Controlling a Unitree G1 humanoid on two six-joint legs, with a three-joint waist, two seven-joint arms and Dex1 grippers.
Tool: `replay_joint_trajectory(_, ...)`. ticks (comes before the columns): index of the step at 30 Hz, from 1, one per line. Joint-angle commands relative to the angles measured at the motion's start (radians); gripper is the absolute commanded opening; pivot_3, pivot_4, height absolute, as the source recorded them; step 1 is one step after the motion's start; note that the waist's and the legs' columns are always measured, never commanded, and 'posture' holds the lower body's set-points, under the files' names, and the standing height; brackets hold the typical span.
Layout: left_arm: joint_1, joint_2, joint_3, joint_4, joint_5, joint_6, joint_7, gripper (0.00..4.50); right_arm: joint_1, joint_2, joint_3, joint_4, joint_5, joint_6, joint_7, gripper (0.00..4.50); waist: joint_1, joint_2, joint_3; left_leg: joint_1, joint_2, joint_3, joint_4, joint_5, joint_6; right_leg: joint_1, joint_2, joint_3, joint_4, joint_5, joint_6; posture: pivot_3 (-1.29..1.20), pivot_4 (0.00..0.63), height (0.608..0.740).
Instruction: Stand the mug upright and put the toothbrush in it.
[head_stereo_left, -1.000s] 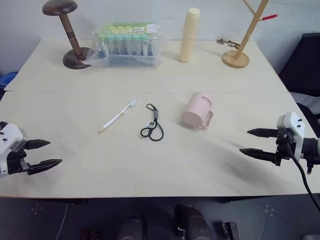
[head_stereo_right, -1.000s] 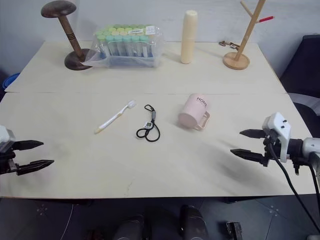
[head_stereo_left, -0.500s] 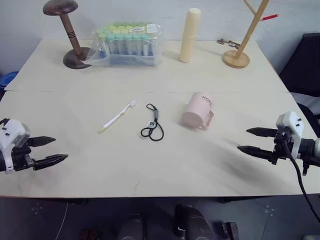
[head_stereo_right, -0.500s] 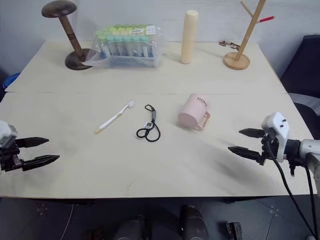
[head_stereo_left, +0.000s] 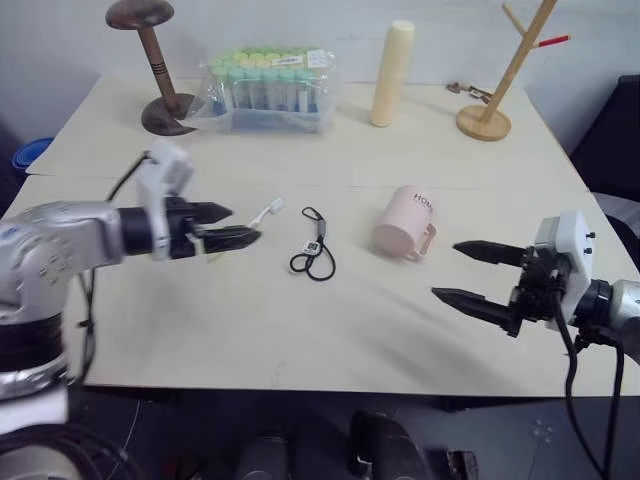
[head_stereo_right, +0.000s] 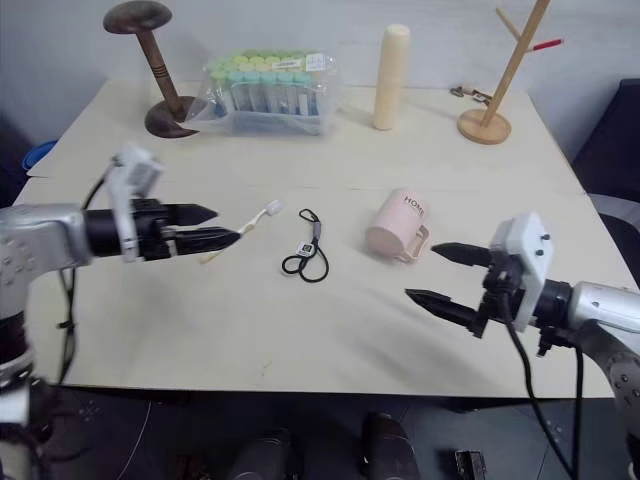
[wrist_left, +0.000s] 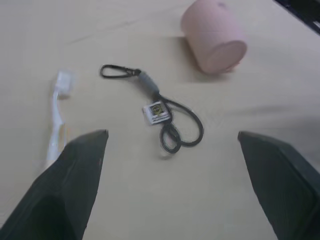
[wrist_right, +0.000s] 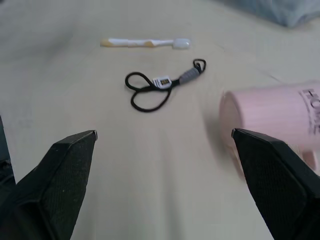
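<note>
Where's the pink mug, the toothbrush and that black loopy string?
mug (head_stereo_left: 402, 229): left eye view, on its smooth side.
toothbrush (wrist_right: 145, 43): right wrist view, on the middle of its handle.
black cord loop (head_stereo_right: 303, 262): right eye view, on the loop end.

Even bright light, blurred wrist views

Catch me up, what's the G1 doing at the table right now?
Nothing is grasped yet. The mug lies on its side on the table, and the toothbrush lies flat to its left, with a black cord loop between them. The left pincer hangs open by the toothbrush; the right pincer is open just short of the mug. Neither touches anything.
</note>
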Motion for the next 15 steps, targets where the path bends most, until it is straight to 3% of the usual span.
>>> replay_joint_trajectory(1,-0.092,-0.124,-0.064,0.092,0.096,0.039,0.142,4.36,-0.052,0.033,0.014,-0.078,0.035,0.023,-0.123,4.50,-0.002,-0.001,0.000,0.000,0.000,0.000,0.000,0.000,0.000,0.000,0.001,0.000,0.000,0.000,0.000,0.00,0.150,0.740)
replay_joint_trajectory(5,-0.205,-0.338,-0.100,0.321,0.210,0.001,0.277,4.36,-0.068,0.069,0.028,-0.123,0.062,0.035,-0.204,4.50,-0.002,-0.001,0.000,-0.001,0.001,0.000,0.000,0.000,0.000,-0.001,0.002,-0.001,0.000,0.000,0.000,0.00,0.150,0.740)
replay_joint_trajectory(13,-0.325,-0.513,-0.245,0.726,0.382,-0.255,0.275,4.36,-0.012,0.092,0.034,-0.157,0.044,-0.003,-0.254,4.50,-0.002,-0.001,0.000,-0.001,0.000,0.001,-0.001,0.000,0.000,-0.001,0.002,-0.001,-0.002,0.000,0.000,0.00,0.150,0.740)
replay_joint_trajectory(15,-0.340,-0.539,-0.241,0.796,0.396,-0.288,0.264,4.01,-0.004,0.099,0.027,-0.165,0.052,-0.008,-0.266,4.50,-0.001,-0.002,0.000,-0.001,0.000,0.001,-0.001,0.000,0.000,-0.001,0.002,-0.001,-0.002,0.000,0.000,0.00,0.150,0.740)
